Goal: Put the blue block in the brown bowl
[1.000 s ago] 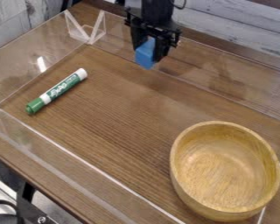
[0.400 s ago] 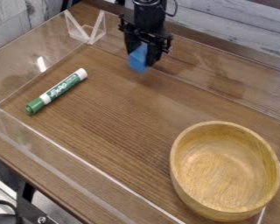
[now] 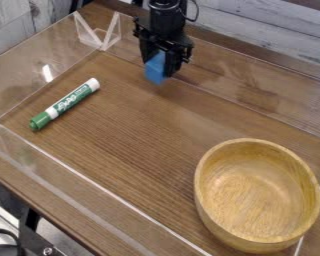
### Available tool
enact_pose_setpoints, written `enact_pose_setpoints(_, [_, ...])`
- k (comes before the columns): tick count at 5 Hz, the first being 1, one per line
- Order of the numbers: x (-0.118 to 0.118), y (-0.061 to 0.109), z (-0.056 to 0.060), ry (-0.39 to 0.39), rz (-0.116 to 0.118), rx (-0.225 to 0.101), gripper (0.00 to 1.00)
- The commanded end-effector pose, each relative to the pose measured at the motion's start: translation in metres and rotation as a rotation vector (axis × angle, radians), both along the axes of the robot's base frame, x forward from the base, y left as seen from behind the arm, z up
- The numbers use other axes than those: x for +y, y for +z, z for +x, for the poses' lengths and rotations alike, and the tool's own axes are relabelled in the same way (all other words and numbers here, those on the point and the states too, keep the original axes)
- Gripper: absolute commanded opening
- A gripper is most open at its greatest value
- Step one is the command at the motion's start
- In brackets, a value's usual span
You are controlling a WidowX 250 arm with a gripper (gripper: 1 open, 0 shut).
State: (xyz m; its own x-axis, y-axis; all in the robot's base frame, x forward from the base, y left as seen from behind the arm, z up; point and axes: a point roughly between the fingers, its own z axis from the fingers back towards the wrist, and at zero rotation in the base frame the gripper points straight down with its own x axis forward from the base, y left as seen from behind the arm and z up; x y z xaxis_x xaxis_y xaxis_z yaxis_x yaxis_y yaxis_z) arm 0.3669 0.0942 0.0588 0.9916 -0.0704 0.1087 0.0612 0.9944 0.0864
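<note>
Fingers [image 3: 160, 62] of the black gripper point straight down and are clamped on the blue block [image 3: 156, 69], whose lower end pokes out beneath them, near the desk [image 3: 149, 130] at about twelve o'clock. Whether the block touches the wood I cannot tell. Over at nine o'clock lies a green marker [image 3: 65, 104], slanted; there is white lettering on its green barrel, but it is too small to read. Down at five o'clock, well apart from the block, sits the brown bowl [image 3: 303, 190].
</note>
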Motion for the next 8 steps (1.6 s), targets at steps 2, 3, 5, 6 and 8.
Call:
enact_pose_setpoints(2, [0.007, 0.021, 0.005, -0.005, 0.024, -0.081, 0.0])
enact_pose_setpoints(3, [0.003, 0.03, 0.0, -0.005, 0.033, -0.078, 0.0])
enact_pose_setpoints(5, [-0.007, 0.048, -0.014, -0.006, 0.048, -0.075, 0.0])
enact_pose_setpoints(6, [-0.023, 0.061, -0.03, -0.014, 0.047, -0.08, 0.0])
enact_pose_setpoints(8, [-0.061, 0.076, -0.065, -0.045, 0.031, -0.086, 0.0])
